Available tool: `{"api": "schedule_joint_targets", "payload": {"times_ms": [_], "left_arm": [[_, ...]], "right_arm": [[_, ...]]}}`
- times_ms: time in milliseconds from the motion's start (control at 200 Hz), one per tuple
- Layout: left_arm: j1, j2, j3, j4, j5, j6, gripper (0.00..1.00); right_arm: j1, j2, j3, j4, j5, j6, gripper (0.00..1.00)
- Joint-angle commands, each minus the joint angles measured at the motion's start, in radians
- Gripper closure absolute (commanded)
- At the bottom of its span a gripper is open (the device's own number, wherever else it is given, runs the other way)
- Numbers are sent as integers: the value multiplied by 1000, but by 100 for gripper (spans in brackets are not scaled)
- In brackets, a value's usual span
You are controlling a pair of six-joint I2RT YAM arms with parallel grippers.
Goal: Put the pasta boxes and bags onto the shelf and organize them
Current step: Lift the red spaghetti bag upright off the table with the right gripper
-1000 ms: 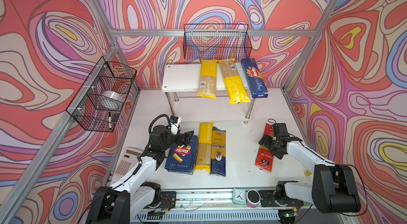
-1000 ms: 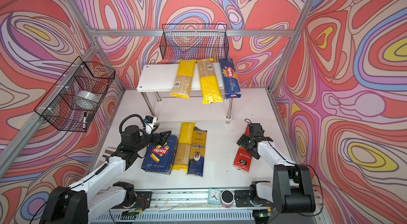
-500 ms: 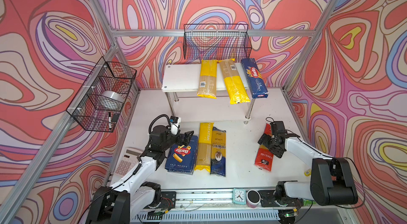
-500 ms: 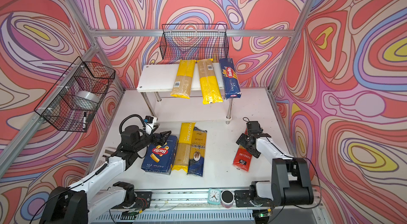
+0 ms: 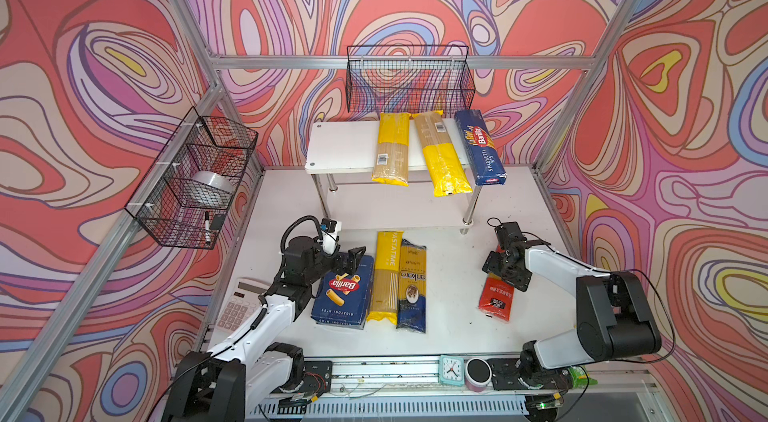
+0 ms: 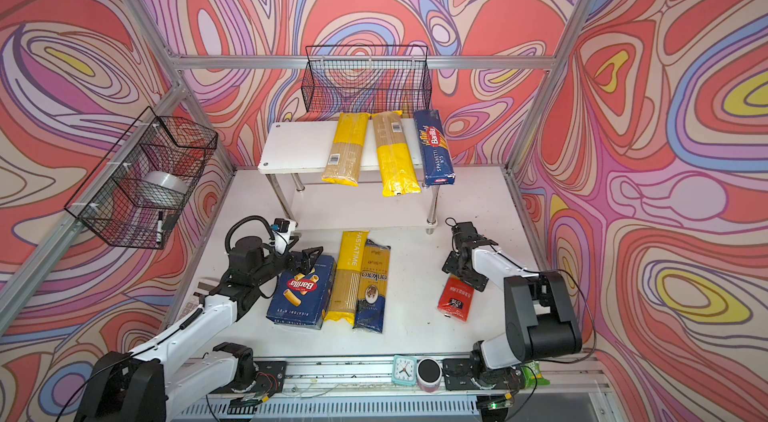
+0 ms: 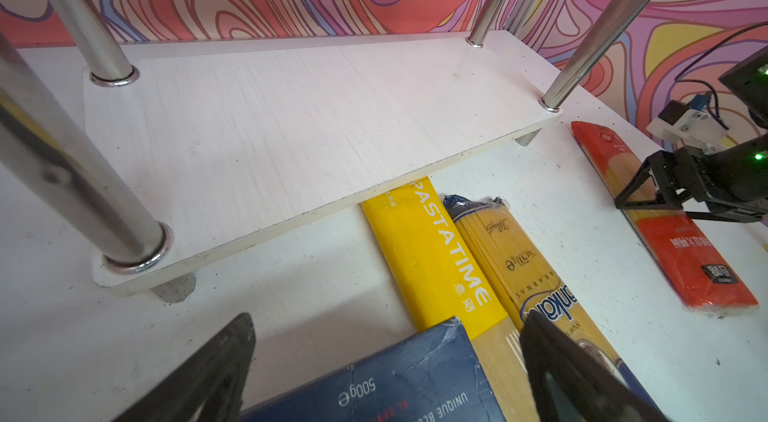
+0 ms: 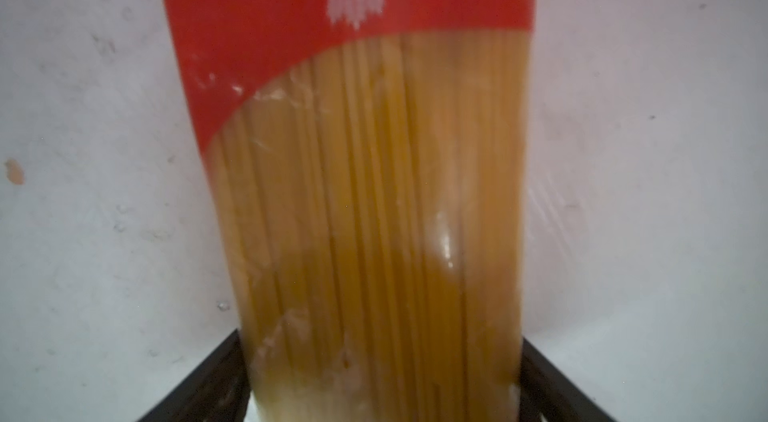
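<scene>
Right wrist view: right tool (image 8: 380, 337) jaws astride red bag (image 8: 365, 150), clamp undeterminable. Left tool (image 7: 386, 318) wide above rigatoni box (image 5: 343, 293). Shelf (image 5: 345, 146) beyond tools holds three packs (image 5: 480, 148); four remain on tabletop (image 5: 453, 274), two between tools.

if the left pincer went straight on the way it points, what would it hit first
Most likely the yellow bag printed PASTATIME, just beyond the left pincer; height is unclear, so it could skim over it.
</scene>
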Motion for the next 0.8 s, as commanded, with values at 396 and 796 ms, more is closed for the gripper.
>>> {"api": "schedule_joint_targets", "payload": {"times_ms": [396,796], "left_arm": [[-4,12,31,-12,-15,10,0],[-4,13,32,-10,-14,9,0]], "right_arm": [[32,-9,-82,45,-62,-12,39],[31,-35,-71,38,-60,-35,66]]}}
